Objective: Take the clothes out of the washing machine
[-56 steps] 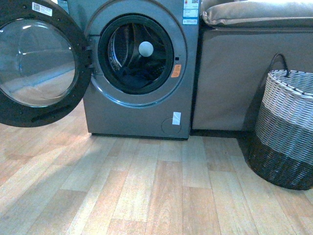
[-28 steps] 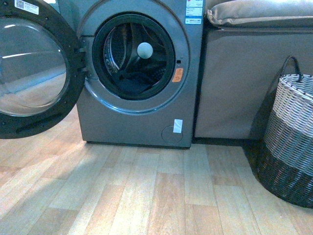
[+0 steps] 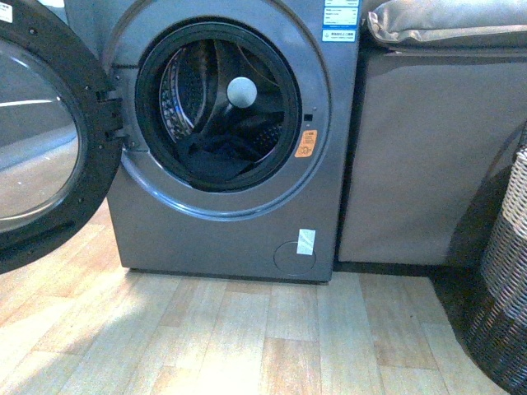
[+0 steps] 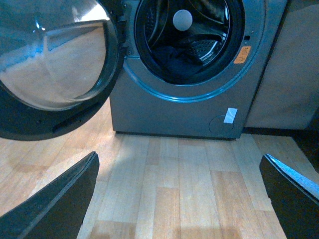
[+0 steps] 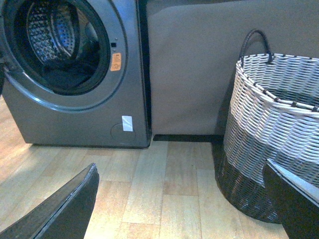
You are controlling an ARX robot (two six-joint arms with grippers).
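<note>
Closer than a second ago: washing machine (image 3: pixel 239 222) looms larger in front view, and woven basket (image 3: pixel 504 313) has slid out to the 4 o'clock edge, only partly in frame.

Round door (image 3: pixel 49 140) hangs swung open at 9 o'clock of the porthole, glass window showing.

Clothes (image 3: pixel 216 155): dark heap, lying inside the perforated drum (image 3: pixel 177 86) at its 6 o'clock, low behind the black porthole rim. Pale round object (image 3: pixel 241 91) shows near drum centre, above the heap. Orange sticker (image 3: pixel 306 143) sits at 3 o'clock of the porthole.

Plain dark grey panel stands just beside the machine, at its 3 o'clock.

Left tool (image 4: pixel 179 157): fingers spread wide, holding nothing, over wood floor (image 3: pixel 247 337), facing the porthole. Right tool (image 5: pixel 180 167): likewise spread wide and empty, basket and machine both ahead of it.
</note>
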